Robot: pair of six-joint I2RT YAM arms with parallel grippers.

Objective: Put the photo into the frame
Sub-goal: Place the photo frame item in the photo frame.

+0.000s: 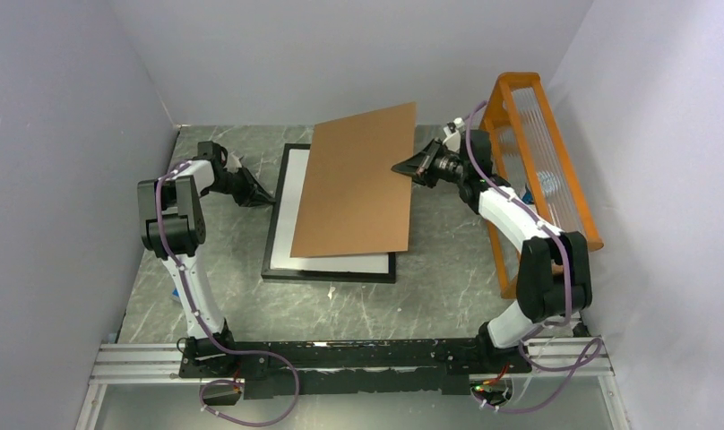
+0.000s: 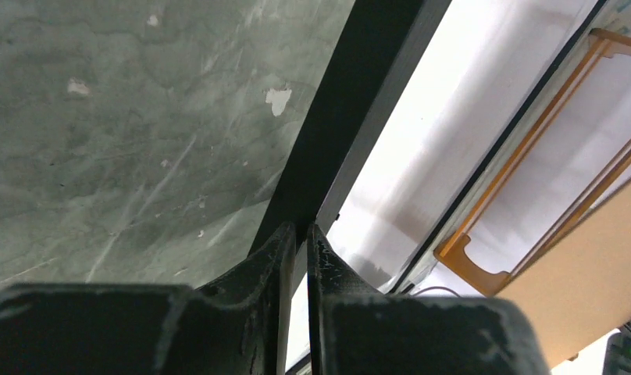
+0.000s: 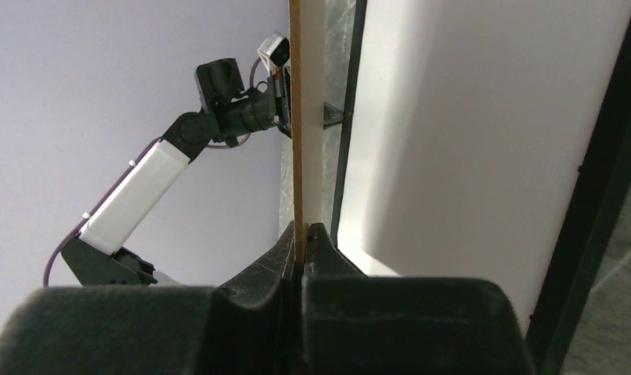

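Observation:
The black frame lies flat mid-table with a white sheet inside it. My left gripper sits at the frame's left rail. Its jaws are closed to a thin gap around that rail's edge. My right gripper is shut on the right edge of a plain brown board. It holds the board tilted over the frame, covering most of it. In the right wrist view the board's thin edge runs straight up from the gripper. The photo is this brown-backed board.
An orange wooden rack stands on edge along the right wall, just behind my right arm. Grey walls close in the table on the left, back and right. The arm bases and a metal rail run along the near edge.

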